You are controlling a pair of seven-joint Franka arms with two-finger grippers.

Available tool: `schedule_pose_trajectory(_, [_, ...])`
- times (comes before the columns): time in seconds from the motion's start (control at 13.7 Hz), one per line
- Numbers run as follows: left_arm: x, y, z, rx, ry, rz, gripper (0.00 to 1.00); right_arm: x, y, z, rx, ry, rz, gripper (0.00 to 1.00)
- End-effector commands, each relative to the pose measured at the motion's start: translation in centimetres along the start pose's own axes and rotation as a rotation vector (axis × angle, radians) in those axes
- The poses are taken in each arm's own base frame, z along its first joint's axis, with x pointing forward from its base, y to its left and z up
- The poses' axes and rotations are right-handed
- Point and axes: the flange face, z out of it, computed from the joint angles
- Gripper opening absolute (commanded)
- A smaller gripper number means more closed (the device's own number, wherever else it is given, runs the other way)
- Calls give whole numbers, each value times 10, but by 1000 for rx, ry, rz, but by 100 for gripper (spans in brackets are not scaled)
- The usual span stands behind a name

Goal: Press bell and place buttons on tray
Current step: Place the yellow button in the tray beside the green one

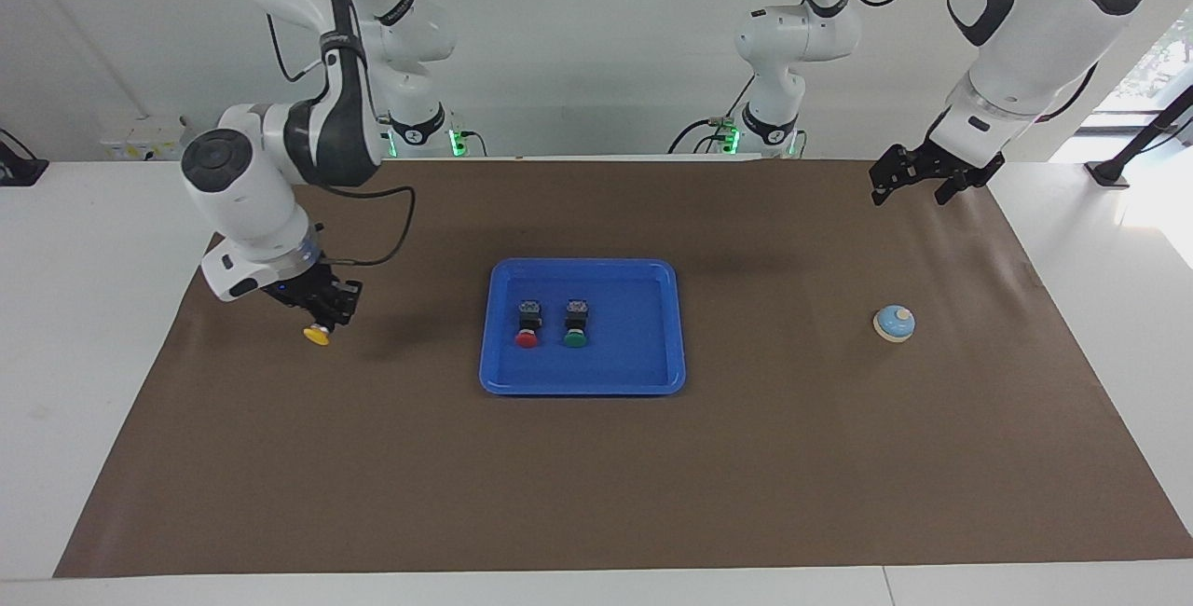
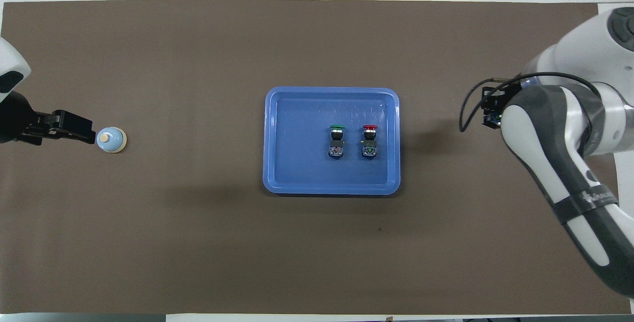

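Now the last button rides toward the tray.
Right pincer point(image 1: 322, 315), clamped on the yellow button point(image 1: 316, 335), hangs over the bench beside the blue tray point(image 1: 673, 326), where red and green lie; left pincer point(image 1: 911, 185) waits apart, bell point(image 1: 894, 323) below.

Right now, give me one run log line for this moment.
right gripper: shut on yellow button, raised over mat | left gripper: open, waiting | red button, green button: in tray | bell: untouched
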Motion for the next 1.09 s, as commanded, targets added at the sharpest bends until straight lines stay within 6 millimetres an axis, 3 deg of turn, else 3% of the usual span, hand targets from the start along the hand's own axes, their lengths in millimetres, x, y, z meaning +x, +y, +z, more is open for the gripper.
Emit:
schedule_pose_trajectory(0.0, [-5, -1, -3, -12, -5, -12, 100, -13, -106, -20, -9, -19, 40, 0])
schedule_pose_trajectory(0.22, [-5, -1, -3, -12, -5, -12, 100, -59, -210, -10, 8, -28, 29, 0])
schedule_pose_trajectory(0.44, [-5, -1, -3, -12, -5, -12, 100, -82, -305, 16, 19, -20, 24, 0])
schedule_pose_trajectory(0.51, [-5, -1, -3, -12, -5, -12, 100, -91, -326, 25, 43, 2, 4, 0])
schedule_pose_trajectory(0.66, [-5, -1, -3, -12, -5, -12, 100, -104, -356, 51, 75, 31, -36, 0])
schedule_pose_trajectory(0.8, [-5, -1, -3, -12, -5, -12, 100, -114, -368, 78, 89, 53, -64, 0])
schedule_pose_trajectory(1.02, [-5, -1, -3, -12, -5, -12, 100, -122, -370, 105, 90, 62, -140, 0])
